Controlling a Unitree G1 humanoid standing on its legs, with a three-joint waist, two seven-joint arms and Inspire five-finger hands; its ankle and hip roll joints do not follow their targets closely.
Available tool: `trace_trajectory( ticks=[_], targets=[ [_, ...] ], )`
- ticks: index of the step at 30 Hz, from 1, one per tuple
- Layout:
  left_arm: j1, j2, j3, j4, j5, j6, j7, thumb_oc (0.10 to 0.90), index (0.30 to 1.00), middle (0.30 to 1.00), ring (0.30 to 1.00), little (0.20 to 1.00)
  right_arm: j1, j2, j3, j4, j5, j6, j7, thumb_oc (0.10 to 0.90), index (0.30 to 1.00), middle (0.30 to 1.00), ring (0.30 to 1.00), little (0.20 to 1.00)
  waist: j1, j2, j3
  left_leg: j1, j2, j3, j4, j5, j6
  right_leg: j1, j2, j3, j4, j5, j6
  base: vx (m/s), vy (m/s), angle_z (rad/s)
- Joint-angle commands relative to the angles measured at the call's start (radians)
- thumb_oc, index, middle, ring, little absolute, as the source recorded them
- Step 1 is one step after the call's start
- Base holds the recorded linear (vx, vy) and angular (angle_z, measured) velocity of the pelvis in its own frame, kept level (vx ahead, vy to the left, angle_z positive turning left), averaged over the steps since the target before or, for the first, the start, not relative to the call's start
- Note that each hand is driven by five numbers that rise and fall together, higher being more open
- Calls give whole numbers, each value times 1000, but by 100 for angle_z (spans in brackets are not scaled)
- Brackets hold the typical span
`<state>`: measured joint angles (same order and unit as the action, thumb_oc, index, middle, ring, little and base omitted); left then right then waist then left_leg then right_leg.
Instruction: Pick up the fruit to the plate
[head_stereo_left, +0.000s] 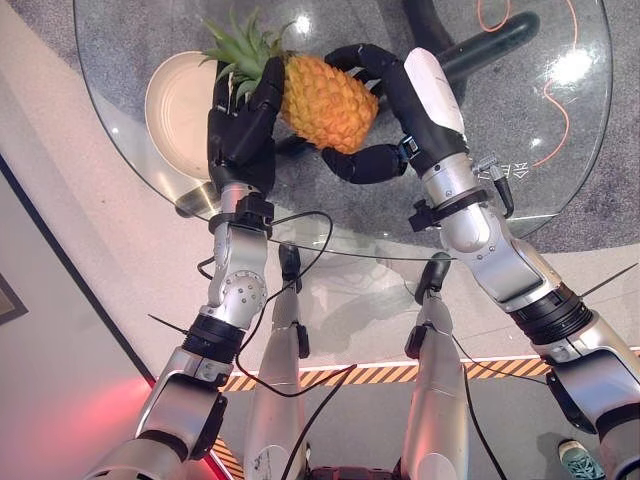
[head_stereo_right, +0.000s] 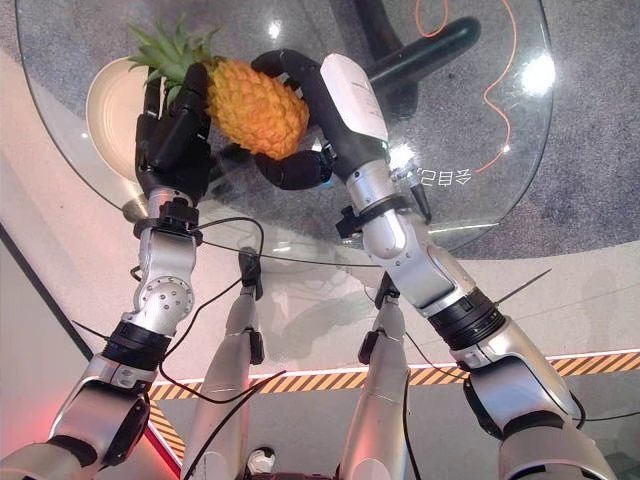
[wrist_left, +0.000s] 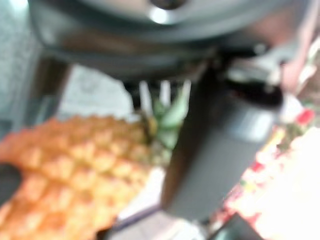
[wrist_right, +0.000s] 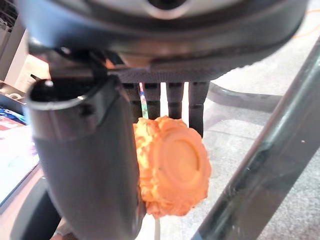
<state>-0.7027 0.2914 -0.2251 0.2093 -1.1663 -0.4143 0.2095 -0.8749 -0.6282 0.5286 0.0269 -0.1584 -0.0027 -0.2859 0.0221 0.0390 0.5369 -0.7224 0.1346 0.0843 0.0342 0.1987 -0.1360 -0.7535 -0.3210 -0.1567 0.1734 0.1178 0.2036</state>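
The right hand is wrapped round a pineapple (head_stereo_left: 325, 100) above the round glass table (head_stereo_left: 560, 150), the left still open beside it. The right hand (head_stereo_left: 405, 105) has its thumb curled under the fruit's blunt orange end and its fingers hooked over the top; its wrist view shows that flat base pressed between thumb and fingers. To its left, the left hand (head_stereo_left: 240, 125) has its fingers nearly spread at the other end, where the body meets the green leafy crown (head_stereo_left: 245, 50). So the pineapple lies tilted between the two palms, crown toward the table's left edge. Past the left hand, at that left edge, sits a pale plate (head_stereo_left: 175, 100), partly hidden by the hand and the leaves.
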Motion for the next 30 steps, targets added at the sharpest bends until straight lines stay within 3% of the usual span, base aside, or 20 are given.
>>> trace_trajectory(
  ticks=[1, 22, 24, 25, 26, 30],
  targets=[
    [-128, 22, 2, -177, 99, -114, -68, 100, 300, 300, 300, 200, -139, 11, 26, -197, -39, -124, 5, 100, 300, 300, 300, 200, 7, -2, -17, 7, -19, -38, 52, -35, 10, 16, -7, -53, -26, 67, 22, 0, 0, 0],
    [-137, 15, 14, -166, 105, -147, -96, 100, 300, 300, 300, 200, -131, 21, 11, -192, -46, -127, -1, 100, 300, 300, 300, 200, 5, -6, -17, 8, -19, -39, 49, -39, 10, 17, -6, -51, -30, 66, 24, 0, 0, 0],
    [-138, 18, 16, -161, 104, -150, -99, 100, 300, 300, 300, 200, -127, 23, 6, -190, -44, -123, -13, 449, 599, 599, 599, 549, 4, -6, -17, 7, -19, -40, 51, -39, 9, 16, -6, -51, -29, 66, 24, 0, 0, 0],
    [-138, 16, 17, -162, 107, -151, -97, 100, 300, 300, 300, 200, -126, 26, 3, -186, -39, -125, -19, 745, 853, 853, 853, 845, 5, -6, -17, 7, -19, -39, 51, -39, 10, 16, -6, -51, -29, 66, 24, 0, 0, 0],
    [-139, 15, 17, -163, 108, -153, -96, 100, 300, 300, 300, 200, -125, 30, 0, -184, -40, -121, -20, 800, 900, 900, 900, 900, 4, -5, -17, 7, -20, -40, 50, -40, 10, 15, -5, -50, -29, 66, 24, 0, 0, 0],
    [-135, 12, 19, -162, 111, -159, -94, 100, 300, 300, 300, 200, -118, 33, -4, -186, -38, -118, -29, 800, 900, 900, 900, 900, 4, -4, -17, 17, -19, -38, 47, -45, 9, 23, -4, -48, -29, 59, 25, 0, 0, 0]
  ],
)
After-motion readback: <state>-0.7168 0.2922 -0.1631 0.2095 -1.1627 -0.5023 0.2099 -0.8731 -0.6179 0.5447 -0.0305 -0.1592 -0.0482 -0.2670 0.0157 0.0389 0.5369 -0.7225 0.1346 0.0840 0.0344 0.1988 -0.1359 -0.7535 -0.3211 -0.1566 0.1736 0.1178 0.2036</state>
